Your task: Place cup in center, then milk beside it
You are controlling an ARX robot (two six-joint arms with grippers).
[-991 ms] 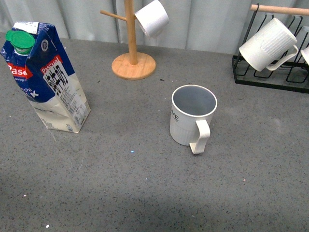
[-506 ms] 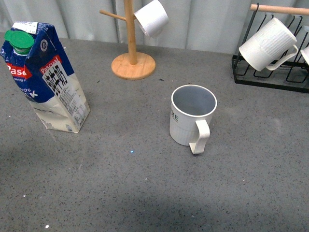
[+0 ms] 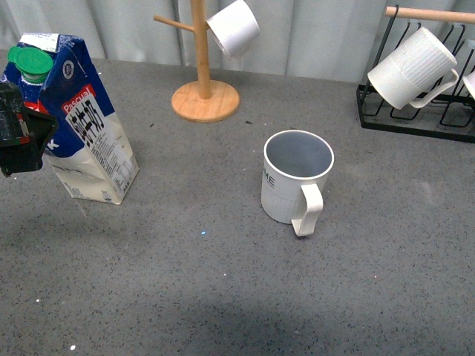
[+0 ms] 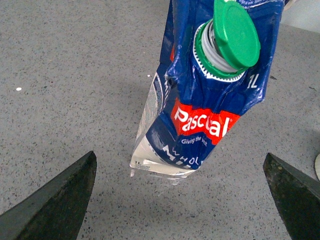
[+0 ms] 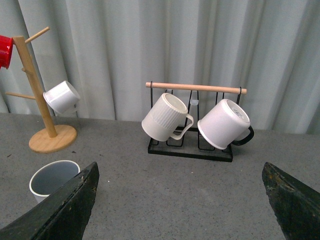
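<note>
— Cup [image 3: 297,174], front view: where does it stand?
— Upright on the grey table [image 3: 223,297], nearer the camera than the wooden mug tree [image 3: 202,81] and to its right, with the handle turned toward the camera. The milk [image 3: 85,126] stands to the left of the mug tree, also nearer the camera. The left gripper [image 3: 21,137] shows at the picture's edge, farther left of the mug tree than the carton and overlapping the carton's left side. Whether it touches the carton cannot be told here.
— Left wrist view?
— Both dark fingers [image 4: 55,200] are spread wide. The carton stands between them, clear of each. Its green cap [image 4: 234,32] and red "Pascual" logo face the camera.
— Right wrist view?
— The right gripper [image 5: 180,165] has its fingers wide apart and holds nothing. The cup's rim shows near the mug tree's base, on the camera's side of it. A black rack [image 5: 190,150] carrying two hanging mugs stands well apart from the mug tree. A red mug [image 5: 4,50] hangs at the mug tree's top.
</note>
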